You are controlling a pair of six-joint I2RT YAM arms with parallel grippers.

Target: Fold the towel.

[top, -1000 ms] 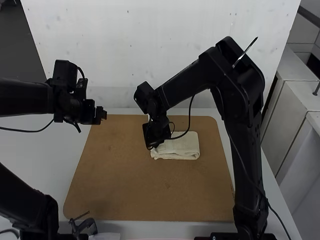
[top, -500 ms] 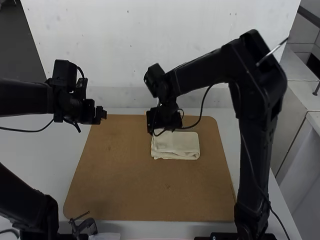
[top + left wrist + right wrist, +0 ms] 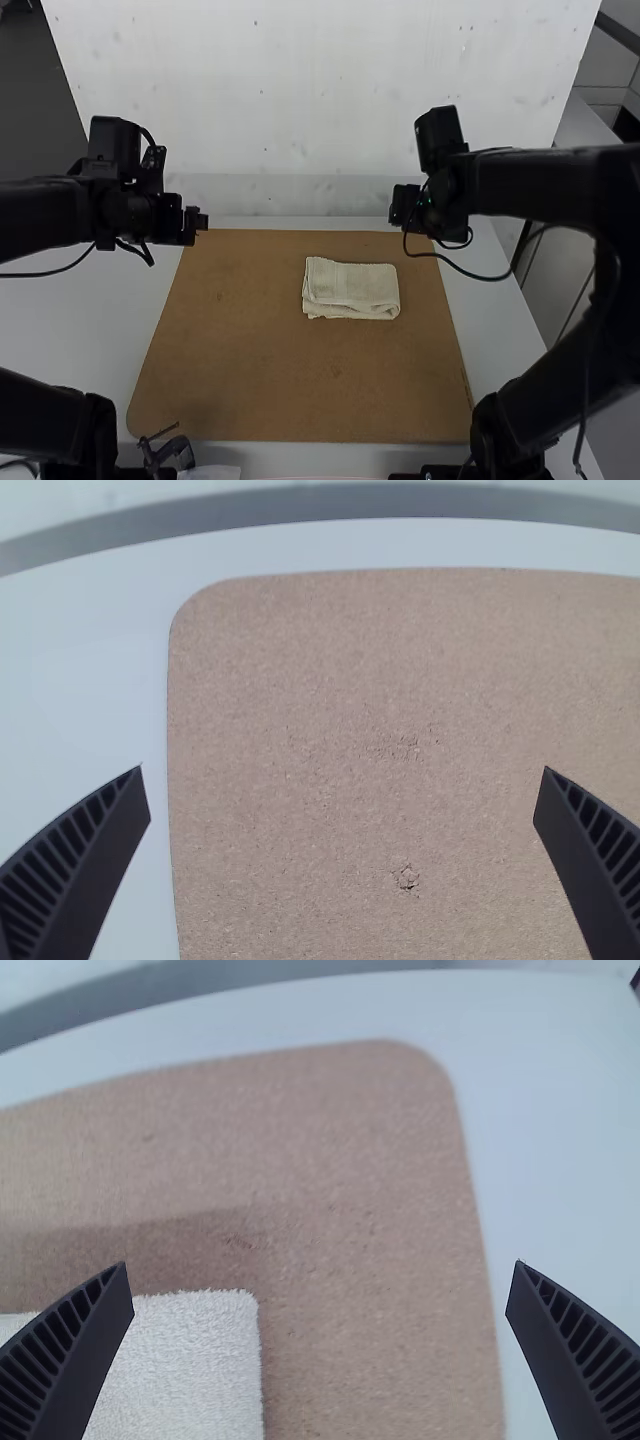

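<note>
Off to the right has swung the right claw, which was at the towel's far left corner and now hangs near the board's far right corner. Over by the board's far left corner, the left claw has shifted only a touch. Both claws are released and hold nothing, their black, tapered, ribbed fingers standing wide apart. I can see the towel lying on the board's far half, a little right of its middle: cream, soft-napped terry folded into a small, slightly uneven rectangle, with layers stacked along its near edge. Under it, the board is flat, brown and finely speckled, with rounded corners and a small rough pit. Smooth white bench surrounds the board.
</note>
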